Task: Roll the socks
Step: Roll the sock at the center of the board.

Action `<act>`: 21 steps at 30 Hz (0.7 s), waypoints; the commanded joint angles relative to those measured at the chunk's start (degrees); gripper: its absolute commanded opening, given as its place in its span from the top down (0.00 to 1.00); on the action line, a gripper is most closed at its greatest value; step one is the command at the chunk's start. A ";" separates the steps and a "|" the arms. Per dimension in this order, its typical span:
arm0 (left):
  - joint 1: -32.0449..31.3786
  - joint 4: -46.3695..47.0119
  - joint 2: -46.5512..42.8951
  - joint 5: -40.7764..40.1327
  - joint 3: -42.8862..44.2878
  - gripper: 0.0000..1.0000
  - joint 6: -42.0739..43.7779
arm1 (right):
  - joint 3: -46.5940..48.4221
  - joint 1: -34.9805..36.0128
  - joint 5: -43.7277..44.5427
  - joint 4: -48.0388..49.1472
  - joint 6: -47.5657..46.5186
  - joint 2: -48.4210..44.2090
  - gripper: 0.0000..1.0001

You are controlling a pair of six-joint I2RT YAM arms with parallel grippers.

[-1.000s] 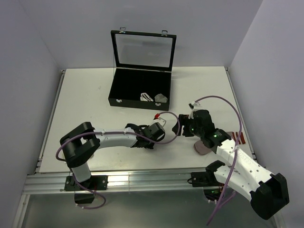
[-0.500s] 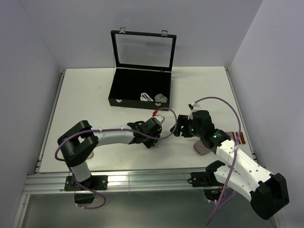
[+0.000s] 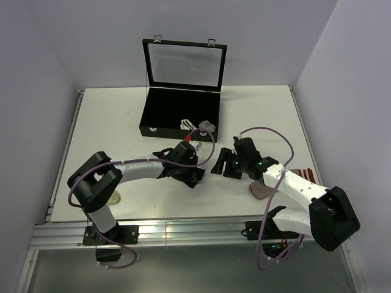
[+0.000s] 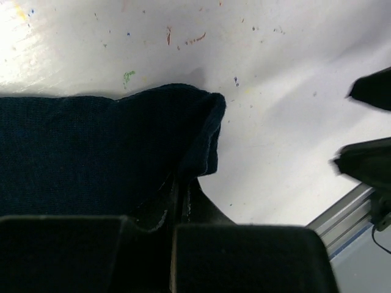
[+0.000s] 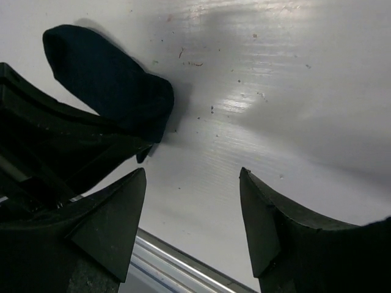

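A plain navy sock [image 4: 91,146] lies flat on the white table, one corner folded over [image 4: 204,131]. My left gripper [image 4: 180,198] is shut on a pinch of this sock's fabric. In the top view the left gripper [image 3: 187,170] sits at mid-table and hides most of the sock. The right wrist view shows the navy sock's rounded end [image 5: 110,76] jutting out past the left gripper's dark body. My right gripper [image 5: 192,183] hovers open just right of it, holding nothing, and shows in the top view [image 3: 219,166] too.
A black case [image 3: 146,130] with its glass lid raised stands at the back; two light rolled socks [image 3: 187,124] [image 3: 208,126] lie inside. A mauve sock [image 3: 261,190] and a striped one [image 3: 303,177] lie by the right arm. The table's front rail [image 5: 177,262] is close.
The left gripper has shut on the navy sock and barely shifted. The right gripper has moved left toward it, jaws still wide.
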 commanded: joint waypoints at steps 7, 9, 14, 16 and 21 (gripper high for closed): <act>0.89 6.07 -0.77 2.09 -0.21 0.99 -2.70 | 8.40 4.68 2.09 2.79 14.49 10.12 0.30; 0.89 7.12 -0.68 2.18 -0.74 0.99 -3.05 | 9.45 5.21 2.01 2.79 16.16 12.76 0.29; 0.89 7.92 -0.51 2.53 -1.35 0.99 -3.49 | 9.81 5.30 0.34 5.86 18.80 16.80 0.29; 0.80 10.01 -0.33 2.97 -1.62 0.99 -3.58 | 10.33 5.39 -0.01 6.13 19.42 18.21 0.29; 0.80 11.00 -0.42 2.97 -2.58 0.98 -3.76 | 11.65 5.57 0.16 6.57 20.21 20.33 0.30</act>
